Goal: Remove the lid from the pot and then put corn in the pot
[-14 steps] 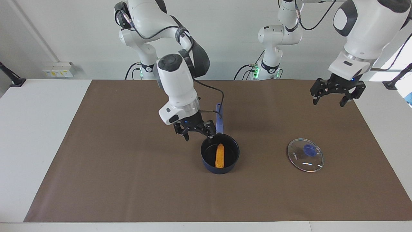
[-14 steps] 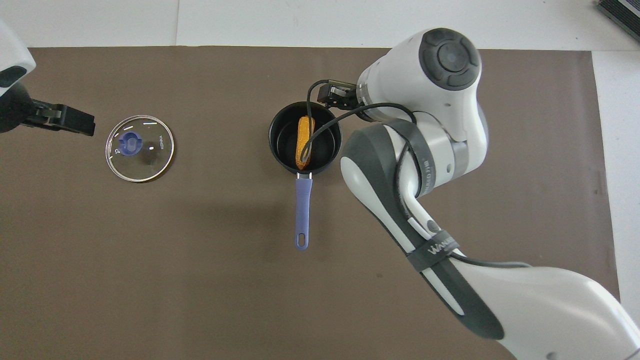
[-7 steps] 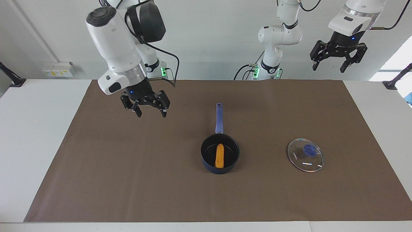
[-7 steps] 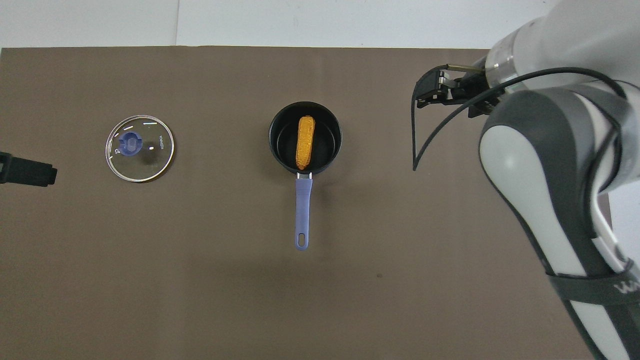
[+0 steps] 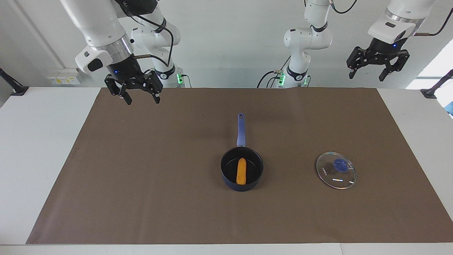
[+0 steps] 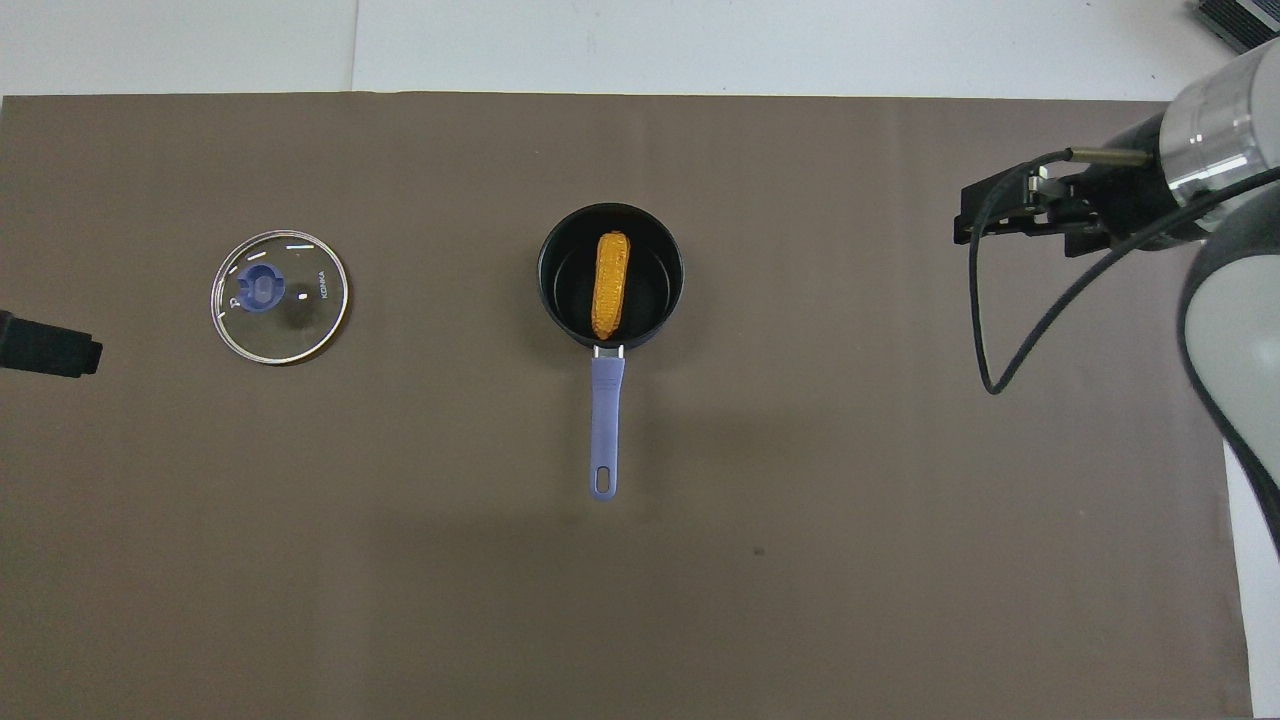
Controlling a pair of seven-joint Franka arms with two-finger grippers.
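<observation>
Since the earlier frame: my right gripper [image 5: 140, 96] has risen from the pot's rim and swung to the upper left of the facing view, over the brown mat's [image 5: 141, 177] edge at the right arm's end; my left gripper [image 5: 377, 69] has climbed to the upper right of that view, off the mat's corner. Pot, corn and lid have not shifted.

Item 1. Pot [image 5: 242, 169]: dark navy saucepan, centre of the mat in both views, uncovered. Long blue handle pointing toward my bases, hole at its end.

Item 2. Corn [image 5: 241, 171]: orange-yellow cob, lying inside the pot on its floor, lengthwise in line with the handle [image 6: 604, 424].

Item 3. Lid [image 5: 336, 170]: clear glass disc, metal rim, blue knob, flat on the mat, well apart from the pot, toward the left arm's end. Small white lettering near its rim in the overhead view appears to read "KONKA" [image 6: 322, 284]; a second mark beside the knob is too small to read.

Item 4. Right gripper: jaws spread wide, holding nothing; black cable looping from the wrist.

Item 5. Left gripper: jaws spread wide, holding nothing. In the overhead view only a dark tip shows at the left edge [image 6: 45, 345].
</observation>
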